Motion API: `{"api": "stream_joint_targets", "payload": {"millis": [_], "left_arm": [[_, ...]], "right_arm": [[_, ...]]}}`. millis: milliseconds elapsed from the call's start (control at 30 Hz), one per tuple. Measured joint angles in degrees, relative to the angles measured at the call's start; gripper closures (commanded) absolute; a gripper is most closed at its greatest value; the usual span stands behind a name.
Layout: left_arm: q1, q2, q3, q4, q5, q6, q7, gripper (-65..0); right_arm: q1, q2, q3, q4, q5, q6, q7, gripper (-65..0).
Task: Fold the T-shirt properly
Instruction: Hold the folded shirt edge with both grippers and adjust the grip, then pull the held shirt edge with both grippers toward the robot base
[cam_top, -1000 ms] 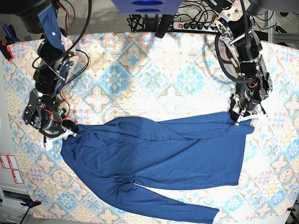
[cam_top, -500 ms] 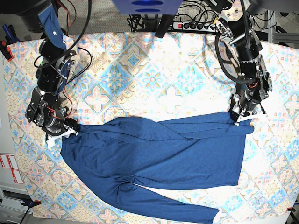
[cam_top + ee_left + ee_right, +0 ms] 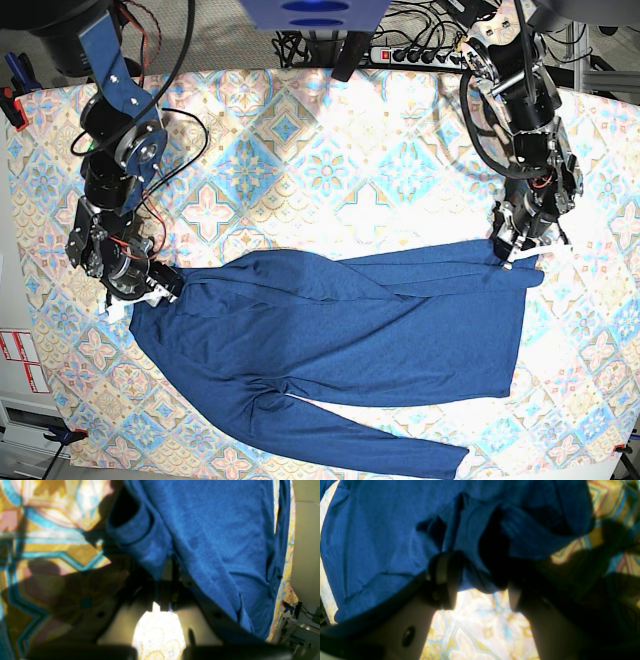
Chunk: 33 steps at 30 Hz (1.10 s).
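Observation:
The dark blue T-shirt (image 3: 340,330) lies spread across the front half of the table, one long sleeve (image 3: 380,450) trailing along the front edge. My left gripper (image 3: 512,252) is at the shirt's far right corner. In the left wrist view the gripper (image 3: 166,580) is shut on the fabric (image 3: 212,530). My right gripper (image 3: 150,292) is at the shirt's left corner. In the right wrist view the gripper (image 3: 482,590) has its jaws apart, with a bunched fold of the shirt (image 3: 382,530) between them.
The pastel tile-patterned tablecloth (image 3: 300,150) covers the whole table. A power strip (image 3: 415,55) and cables lie off the table's left side. Red-and-white labels (image 3: 20,360) sit off the table's left side.
My right gripper has moved down and to the right, onto the shirt's left corner. The left gripper and the shirt have not visibly moved.

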Motion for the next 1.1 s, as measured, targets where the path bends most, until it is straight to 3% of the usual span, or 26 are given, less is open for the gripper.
{"api": "stream_joint_targets", "payload": {"millis": [200,367,567,667,800,967,1100], "left_arm": [[0.0,0.0,0.0,0.0,0.0,-0.02,0.0,0.0],[0.22,-1.01,0.04,0.0,-0.02,-0.2,0.98,0.0],[2.86,-4.0,0.04,0.11,-0.52,-0.63,1.95,0.0],[3.67,-4.15,0.02,0.11,-0.63,-3.17,1.68,0.0],[5.33,-4.48,0.13,1.88,-0.63,-4.07,2.32,0.0],[10.19,-4.13,0.15,9.29,-0.68,-4.24,5.4,0.0],[13.03,-3.85,0.28,13.22,-1.05,-4.5,6.16,0.0]], "right_arm": [[-0.24,-0.04,0.0,-0.11,-0.59,-0.31,-0.81,0.0],[-0.35,0.2,0.52,-0.15,-0.55,-0.22,-1.31,0.0],[-2.64,2.99,9.35,4.28,-0.15,0.37,-5.51,0.0],[-5.14,2.49,11.8,7.39,0.04,0.35,-8.24,-0.1],[-7.15,1.75,12.04,13.31,-0.35,0.66,-12.5,-0.1],[-12.5,1.79,11.98,21.77,0.33,4.7,-15.47,-0.1],[-17.18,1.73,12.04,25.64,2.16,4.87,-16.41,-0.1]]}}
